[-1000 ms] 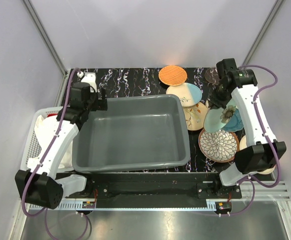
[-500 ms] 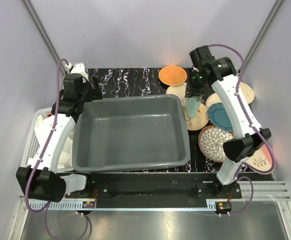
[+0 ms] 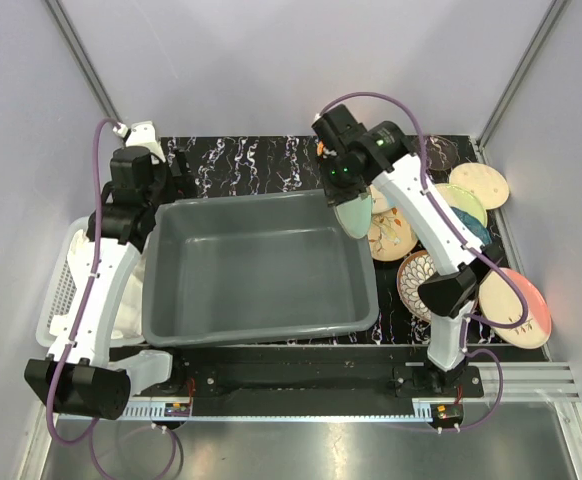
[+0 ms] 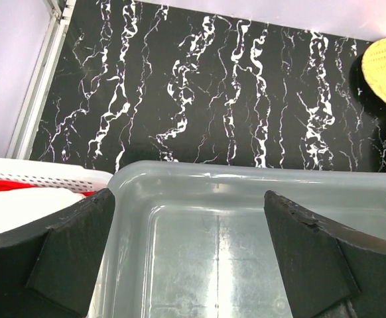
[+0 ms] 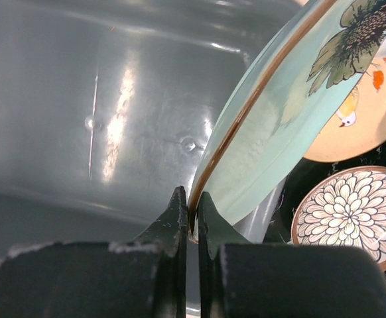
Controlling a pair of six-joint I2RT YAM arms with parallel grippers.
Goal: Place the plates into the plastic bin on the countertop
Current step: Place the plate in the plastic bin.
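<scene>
Noting from the left edge of the bench: a white mesh basket (image 3: 53, 290) with cloth in it sits at the near left, just beside the plastic bin (image 3: 261, 275).

Left gripper (image 3: 176, 183) hangs over the bin's far left corner. Jaws are spread wide and hold nothing. In the wrist view its fingers (image 4: 80, 238) frame the bin's far rim, with the countertop (image 4: 213, 79) beyond.

The bin takes up the middle of the bench, long side along the near edge. No plate lies on the part of its floor that shows.

Right gripper (image 3: 346, 195) is at the bin's far right corner. Jaws are pinched nearly together on the brown rim of a pale teal plate (image 3: 354, 213) with a dark flower print. The plate is tipped steeply on edge, partly over the bin's interior and partly over its right wall. Whether it touches the wall, I cannot tell.

The other plates lie on the countertop toward the right edge:
- a sliver of an orange woven plate (image 3: 320, 150) behind the right arm
- a peach plate (image 3: 391, 238) with a bird, just right of the bin
- a white petal-patterned plate (image 3: 414, 282), partly under the arm
- a cream plate (image 3: 479, 184) at the far right
- a pink-rimmed plate (image 3: 519, 308) at the near right
</scene>
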